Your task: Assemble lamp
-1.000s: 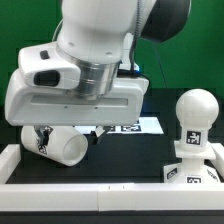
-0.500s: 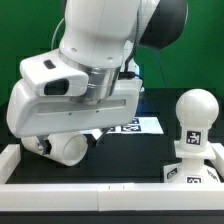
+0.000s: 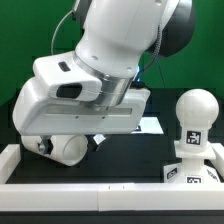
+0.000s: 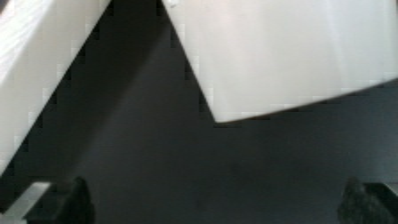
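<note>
The white lamp shade (image 3: 62, 150) lies on its side on the black table at the exterior view's left. My gripper (image 3: 68, 141) hangs low right over it, and the wide white hand hides the shade's top. The jaws stand wide open and hold nothing. In the wrist view the gripper (image 4: 214, 205) shows only two dark fingertips (image 4: 50, 200) at the corners, with black table between them. A large white piece (image 4: 267, 55) lies ahead; I cannot tell what it is. The rounded bulb (image 3: 195, 105) stands upright on the tagged base (image 3: 190, 160) at the right.
The marker board (image 3: 148, 125) lies flat behind the hand. A white rail (image 3: 100, 190) runs along the table's front edge, and a white wall (image 4: 32, 90) shows at the side in the wrist view. Green backdrop behind.
The hand has tilted over the shade. The shade, bulb and base have not moved.
</note>
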